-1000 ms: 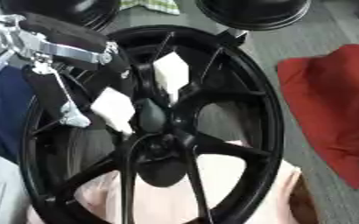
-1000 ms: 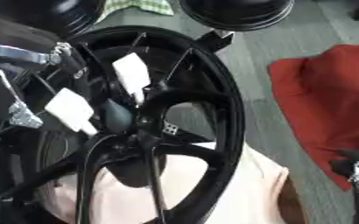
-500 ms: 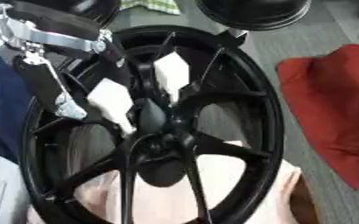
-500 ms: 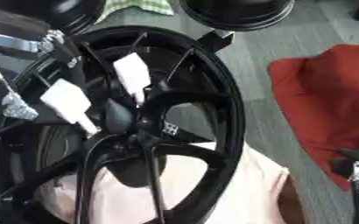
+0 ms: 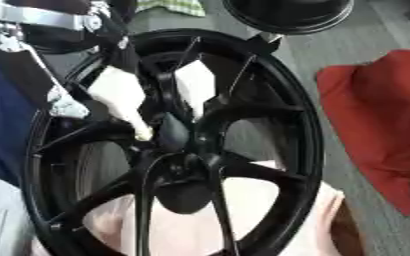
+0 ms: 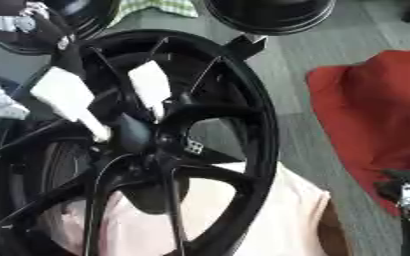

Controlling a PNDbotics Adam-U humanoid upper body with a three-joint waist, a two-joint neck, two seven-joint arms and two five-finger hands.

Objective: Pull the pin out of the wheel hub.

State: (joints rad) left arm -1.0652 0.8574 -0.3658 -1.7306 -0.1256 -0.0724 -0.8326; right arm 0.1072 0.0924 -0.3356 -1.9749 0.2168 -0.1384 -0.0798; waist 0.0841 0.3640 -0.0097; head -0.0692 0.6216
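Note:
A black spoked wheel (image 5: 292,125) lies on a pale pink cloth and fills both views. At its hub sits a dark stubby pin (image 5: 172,132). My left hand (image 5: 121,92) comes in from the upper left, black with silver joints. Its fingers hold a white block with a stem. The block's tip touches the pin's left side, and another white block (image 5: 194,84) stands on the wheel just above its right side. A part of my right hand (image 6: 407,197) shows at the lower right edge of the right eye view, far from the wheel.
A red cloth (image 5: 379,125) lies on the grey floor to the right of the wheel. A blue cloth (image 5: 3,130) lies at the left. Another black round rim (image 5: 287,12) stands at the top, with a green checked cloth (image 5: 178,6) beside it.
My left arm and the white block it holds have risen a little toward the upper left. The pin and the wheel hold their place. The right hand has not moved.

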